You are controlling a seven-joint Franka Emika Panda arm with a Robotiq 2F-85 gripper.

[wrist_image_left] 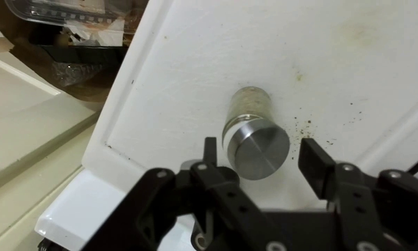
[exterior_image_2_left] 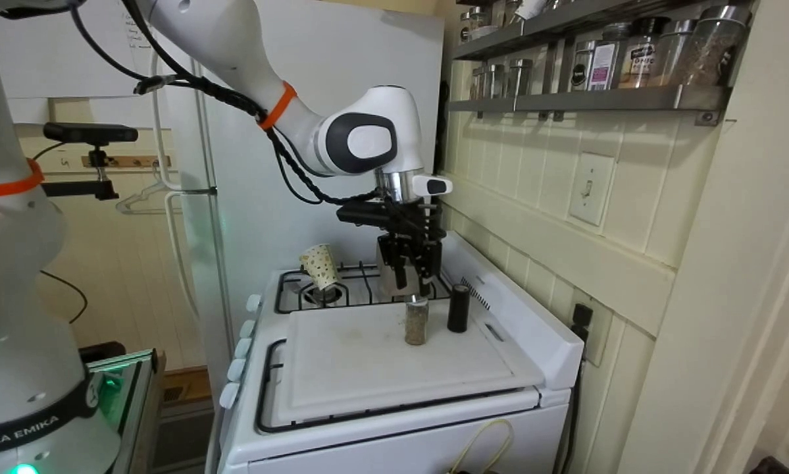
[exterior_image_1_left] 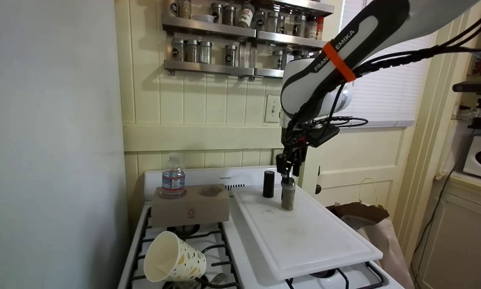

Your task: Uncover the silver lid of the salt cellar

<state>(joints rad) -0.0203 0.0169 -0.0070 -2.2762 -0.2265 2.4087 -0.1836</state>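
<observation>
The salt cellar is a small see-through shaker with pale greenish contents. It stands upright on the white board in both exterior views (exterior_image_1_left: 288, 199) (exterior_image_2_left: 416, 327) and in the wrist view (wrist_image_left: 250, 101). The silver lid (wrist_image_left: 261, 150) sits on its top; it also shows in an exterior view (exterior_image_2_left: 416, 300). My gripper (wrist_image_left: 258, 148) is open, pointing down, with one finger on each side of the lid and a gap on both sides. In both exterior views the gripper (exterior_image_1_left: 291, 174) (exterior_image_2_left: 412, 287) is right at the top of the shaker; exact finger height is hard to tell.
A black shaker (exterior_image_1_left: 268, 184) stands close by on the white board (exterior_image_1_left: 304, 241). A cardboard box (exterior_image_1_left: 190, 210) holding a water bottle (exterior_image_1_left: 173, 176) and a tilted patterned cup (exterior_image_1_left: 176, 259) are on the stove. The wall and spice shelves (exterior_image_1_left: 210, 68) are behind. A paper bag (exterior_image_1_left: 378, 230) stands beside the stove.
</observation>
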